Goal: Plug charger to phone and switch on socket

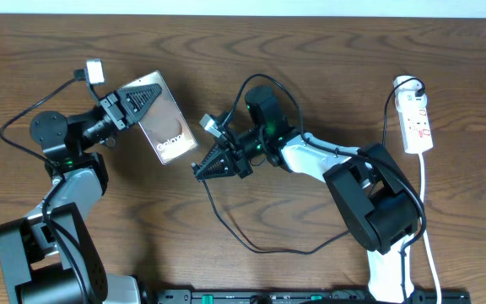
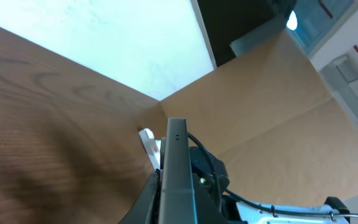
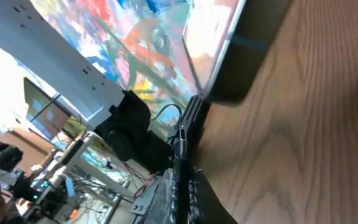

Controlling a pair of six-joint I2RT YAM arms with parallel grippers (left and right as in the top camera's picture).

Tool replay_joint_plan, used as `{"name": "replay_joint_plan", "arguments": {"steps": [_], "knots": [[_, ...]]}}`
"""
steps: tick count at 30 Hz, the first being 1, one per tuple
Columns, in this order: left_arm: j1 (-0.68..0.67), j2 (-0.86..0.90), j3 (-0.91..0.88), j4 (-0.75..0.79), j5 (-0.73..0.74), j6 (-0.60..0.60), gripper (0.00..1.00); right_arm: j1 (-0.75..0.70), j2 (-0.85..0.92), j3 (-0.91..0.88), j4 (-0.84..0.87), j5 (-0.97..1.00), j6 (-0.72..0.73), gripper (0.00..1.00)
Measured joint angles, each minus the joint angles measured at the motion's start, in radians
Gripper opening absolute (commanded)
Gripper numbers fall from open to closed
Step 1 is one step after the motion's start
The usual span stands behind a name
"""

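My left gripper is shut on one end of the phone, whose glossy face with white lettering tilts up above the wooden table. From the left wrist, the phone shows edge-on between the jaws of the left gripper. My right gripper is shut on the charger, and its thin black cable loops across the table. In the right wrist view the black plug sticks out of the right gripper, its tip close to the phone's end. The white socket lies at the far right.
A white cord runs from the socket toward the front edge. A black cable leads to the round plug at the socket's far end. Both arm bases stand near the front of the wooden table.
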Motion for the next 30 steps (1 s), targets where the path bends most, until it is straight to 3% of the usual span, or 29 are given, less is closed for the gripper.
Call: {"name": "replay_joint_plan", "arguments": {"steps": [30], "knots": [[-0.018, 0.000, 0.000, -0.070, 0.012, 0.074, 0.07, 0.041, 0.000, 0.000, 0.096, 0.013, 0.004, 0.01]]}}
